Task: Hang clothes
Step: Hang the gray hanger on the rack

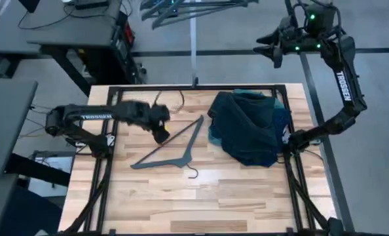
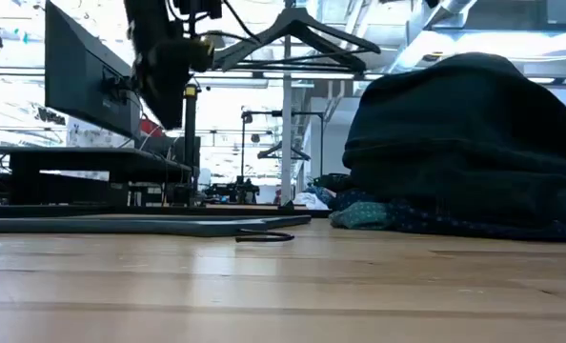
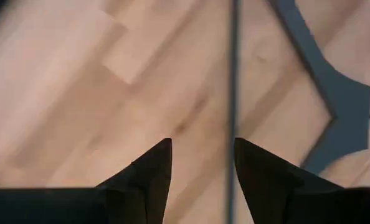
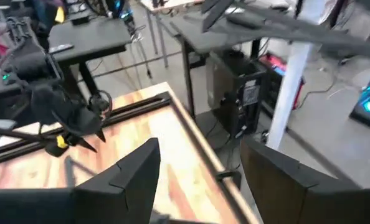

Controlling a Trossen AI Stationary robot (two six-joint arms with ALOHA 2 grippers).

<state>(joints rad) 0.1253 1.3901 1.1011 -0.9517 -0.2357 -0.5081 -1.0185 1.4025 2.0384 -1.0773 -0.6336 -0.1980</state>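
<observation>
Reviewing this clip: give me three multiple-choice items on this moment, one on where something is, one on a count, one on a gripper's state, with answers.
1. Where does the pile of clothes lie on the table?
A. toward the right arm's side
B. toward the left arm's side
C. at the near edge

2. How many hangers lie on the table?
A. none
B. one
C. three

3. How are the left gripper's jaws?
A. shut on the clothes
B. shut on the hanger
C. open

Answers:
1 A: the high view shows the pile beside the right arm's base.
2 B: a single grey hanger lies there.
3 C: the left wrist view shows the fingers apart, holding nothing.
</observation>
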